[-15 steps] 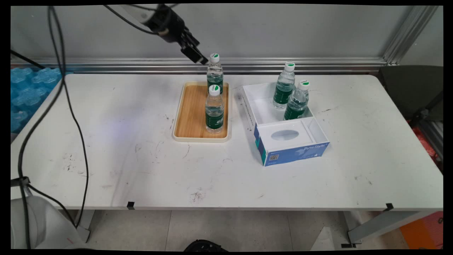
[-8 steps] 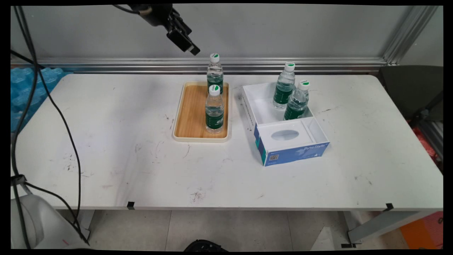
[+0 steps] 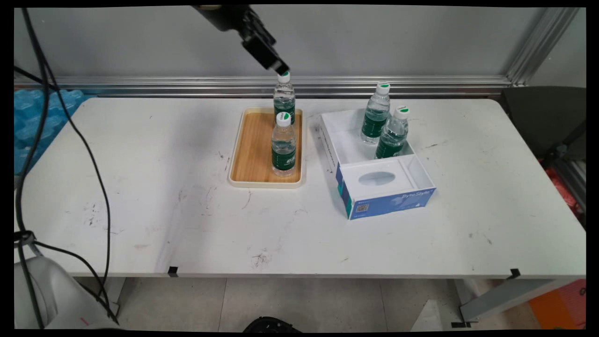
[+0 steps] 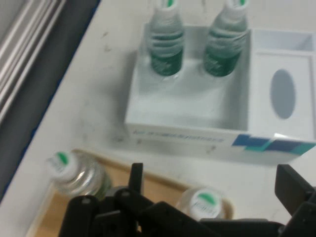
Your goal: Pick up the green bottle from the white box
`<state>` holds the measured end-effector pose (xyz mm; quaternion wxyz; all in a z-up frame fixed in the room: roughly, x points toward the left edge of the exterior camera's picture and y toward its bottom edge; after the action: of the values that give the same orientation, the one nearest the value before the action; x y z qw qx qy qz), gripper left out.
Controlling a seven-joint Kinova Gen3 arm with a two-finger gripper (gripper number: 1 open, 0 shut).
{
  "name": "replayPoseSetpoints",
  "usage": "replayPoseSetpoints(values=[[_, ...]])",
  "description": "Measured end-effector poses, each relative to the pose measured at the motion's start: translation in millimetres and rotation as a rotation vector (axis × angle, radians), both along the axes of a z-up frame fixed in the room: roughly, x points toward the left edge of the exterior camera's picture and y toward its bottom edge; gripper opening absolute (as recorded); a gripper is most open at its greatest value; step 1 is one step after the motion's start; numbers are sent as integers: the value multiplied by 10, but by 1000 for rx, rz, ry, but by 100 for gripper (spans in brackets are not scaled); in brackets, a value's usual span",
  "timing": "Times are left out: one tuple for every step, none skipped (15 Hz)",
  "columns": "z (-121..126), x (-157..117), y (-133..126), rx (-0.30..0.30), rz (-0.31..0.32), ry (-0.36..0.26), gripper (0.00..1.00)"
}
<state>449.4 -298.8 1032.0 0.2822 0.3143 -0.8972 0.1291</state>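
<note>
1. Main view: your gripper (image 3: 279, 69) hangs right over the cap of the far bottle (image 3: 284, 96), which stands upright at the tray's (image 3: 248, 154) far right corner; the near bottle (image 3: 283, 145) stands by the tray's near right corner.
2. Hand view: the fingers (image 4: 292, 190) look spread wide, holding nothing. Both tray bottles sit just below, the white box (image 4: 187, 123) with two more bottles beyond.

From my hand camera, the two boxed bottles (image 4: 166, 44) lose their caps to the top edge. My linkage covers most of the tray (image 4: 163, 185). The box's blue lettering (image 4: 173, 136) is too blurred to read.
</note>
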Motion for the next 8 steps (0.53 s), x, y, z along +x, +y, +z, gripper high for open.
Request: replayPoseSetpoints(values=[[-21, -104, 4, 1, 0, 8, 100], [-65, -228, 4, 3, -1, 14, 100], [-140, -368, -6, 7, 1, 21, 100], [-196, -457, -21, 8, 3, 25, 100], [-292, -596, -53, 11, 7, 29, 100], [-386, -718, -91, 15, 11, 31, 100], [-472, -822, -128, 18, 15, 32, 100], [-528, -888, -152, 21, 18, 33, 100]])
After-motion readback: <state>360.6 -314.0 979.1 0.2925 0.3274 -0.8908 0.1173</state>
